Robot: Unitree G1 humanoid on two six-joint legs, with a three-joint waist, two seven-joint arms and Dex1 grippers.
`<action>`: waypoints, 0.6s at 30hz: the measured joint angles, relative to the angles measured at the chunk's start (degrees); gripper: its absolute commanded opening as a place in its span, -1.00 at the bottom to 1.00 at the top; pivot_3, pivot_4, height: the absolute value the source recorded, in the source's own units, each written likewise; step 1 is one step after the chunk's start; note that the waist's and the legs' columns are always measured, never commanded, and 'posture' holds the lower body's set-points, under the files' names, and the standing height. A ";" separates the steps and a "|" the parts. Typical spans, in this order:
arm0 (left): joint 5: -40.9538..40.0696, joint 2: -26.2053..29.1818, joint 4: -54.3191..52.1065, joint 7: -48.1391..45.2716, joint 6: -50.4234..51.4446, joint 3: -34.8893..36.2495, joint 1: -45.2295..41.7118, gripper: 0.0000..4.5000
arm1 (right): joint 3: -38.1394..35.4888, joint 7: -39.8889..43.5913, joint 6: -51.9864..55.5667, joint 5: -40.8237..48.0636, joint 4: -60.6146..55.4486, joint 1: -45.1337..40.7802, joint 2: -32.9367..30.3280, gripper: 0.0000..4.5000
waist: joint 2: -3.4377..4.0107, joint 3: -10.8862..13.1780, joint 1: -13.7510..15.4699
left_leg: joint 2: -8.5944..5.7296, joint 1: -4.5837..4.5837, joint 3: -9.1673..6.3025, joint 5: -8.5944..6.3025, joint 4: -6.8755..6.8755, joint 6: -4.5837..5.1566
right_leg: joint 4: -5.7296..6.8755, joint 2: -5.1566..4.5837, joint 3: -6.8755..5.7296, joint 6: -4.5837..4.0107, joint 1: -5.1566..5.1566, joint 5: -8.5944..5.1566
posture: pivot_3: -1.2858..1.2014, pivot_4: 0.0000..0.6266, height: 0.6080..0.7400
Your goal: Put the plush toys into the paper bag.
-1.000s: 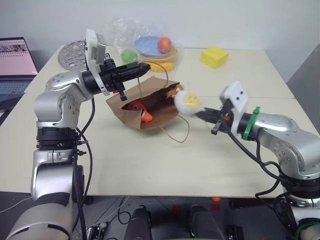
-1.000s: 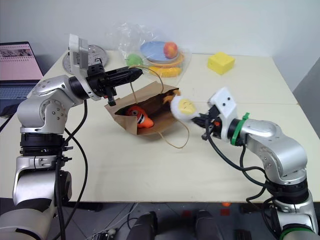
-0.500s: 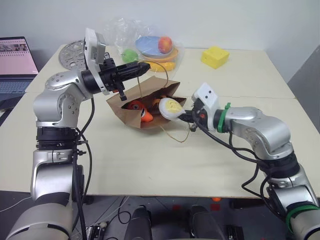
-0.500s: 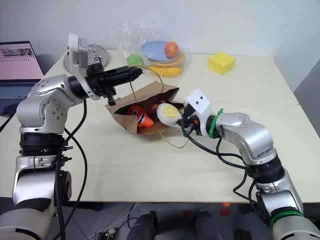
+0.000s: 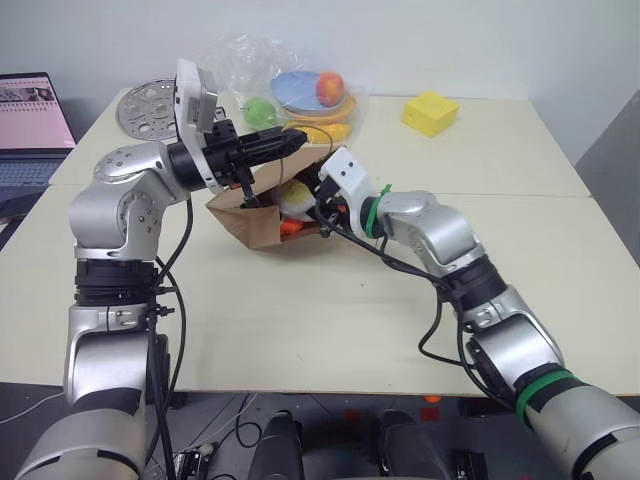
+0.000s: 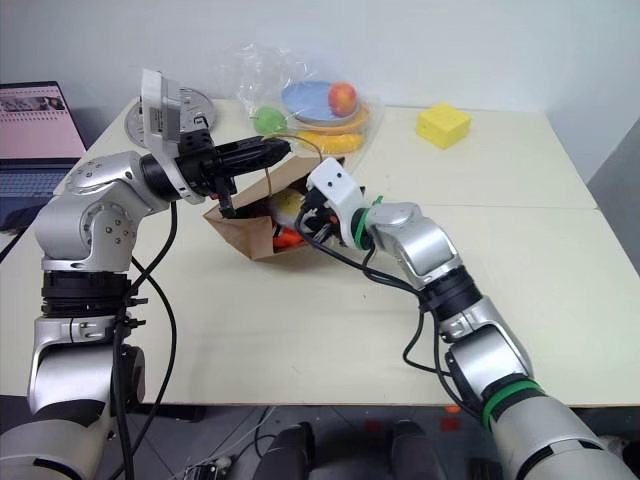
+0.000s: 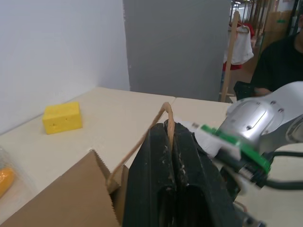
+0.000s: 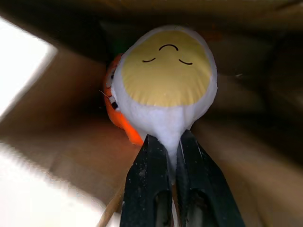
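Fingers of my right pincer [image 8: 171,156] are pinched tight on the white skirt of the white-and-yellow plush toy [image 8: 166,75], holding it inside the mouth of the paper bag [image 5: 255,222], right against the orange clownfish toy [image 8: 124,124] lying within. My left pincer [image 7: 171,142] is clamped shut on the bag's cord handle [image 7: 142,139], lifting that edge above the desk [image 5: 330,320].

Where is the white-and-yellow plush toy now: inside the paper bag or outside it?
Inside: the right gripper holds the egg-like plush toy within the paper bag's brown walls.
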 measured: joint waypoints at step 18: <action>-0.42 -0.09 -0.14 -0.10 0.90 -0.18 -0.08 -1.00 | -6.88 -1.44 -5.03 -3.63 1.10 1.57 -2.22 0.98 | 0.01 0.01 -0.07 | 0.00 0.00 0.00 0.00 -0.01 0.00 | 0.01 0.00 0.01 0.00 -0.01 0.00 | 0.03 -0.52 1.00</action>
